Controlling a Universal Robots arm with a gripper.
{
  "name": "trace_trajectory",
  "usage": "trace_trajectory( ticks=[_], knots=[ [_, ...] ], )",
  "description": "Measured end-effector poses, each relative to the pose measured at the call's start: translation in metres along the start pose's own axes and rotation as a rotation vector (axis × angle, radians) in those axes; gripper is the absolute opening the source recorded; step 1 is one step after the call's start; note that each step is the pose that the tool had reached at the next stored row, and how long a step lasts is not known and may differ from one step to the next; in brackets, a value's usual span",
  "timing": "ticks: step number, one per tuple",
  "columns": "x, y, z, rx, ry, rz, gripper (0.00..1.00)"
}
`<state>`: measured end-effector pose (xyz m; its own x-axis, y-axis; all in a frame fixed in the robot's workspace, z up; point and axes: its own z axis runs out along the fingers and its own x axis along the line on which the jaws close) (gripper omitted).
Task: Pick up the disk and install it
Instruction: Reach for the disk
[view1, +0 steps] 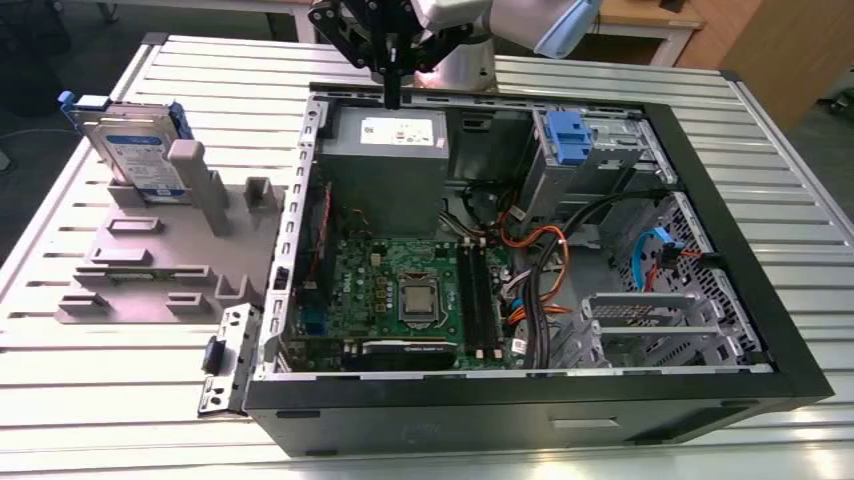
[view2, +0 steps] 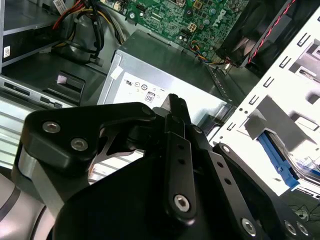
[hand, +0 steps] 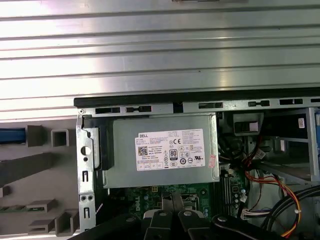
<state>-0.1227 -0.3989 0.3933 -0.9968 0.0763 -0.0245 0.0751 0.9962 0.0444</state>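
Currently the gripper (view1: 394, 98) hangs above the grey power supply (view1: 387, 150) in the open PC case (view1: 534, 400), fingers pressed together, holding nothing. At the exterior view's left, well apart, the disk (view1: 138, 150) stands upright in a grey fixture (view1: 147, 260).

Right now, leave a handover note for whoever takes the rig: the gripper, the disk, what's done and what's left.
The gripper is shut and empty, above the power supply at the rim of the case.
The disk stands upright in the grey stand, outside the case at the exterior view's left, apart from the gripper.
Done: nothing that shows.
Left: the disk is not yet picked up or installed.
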Motion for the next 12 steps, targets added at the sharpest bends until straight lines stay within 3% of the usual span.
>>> trace_trajectory(
  ticks=[12],
  knots=[
    [0.0033,-0.0003,-0.0001,0.0,0.0,0.0,0.11]
  ],
)
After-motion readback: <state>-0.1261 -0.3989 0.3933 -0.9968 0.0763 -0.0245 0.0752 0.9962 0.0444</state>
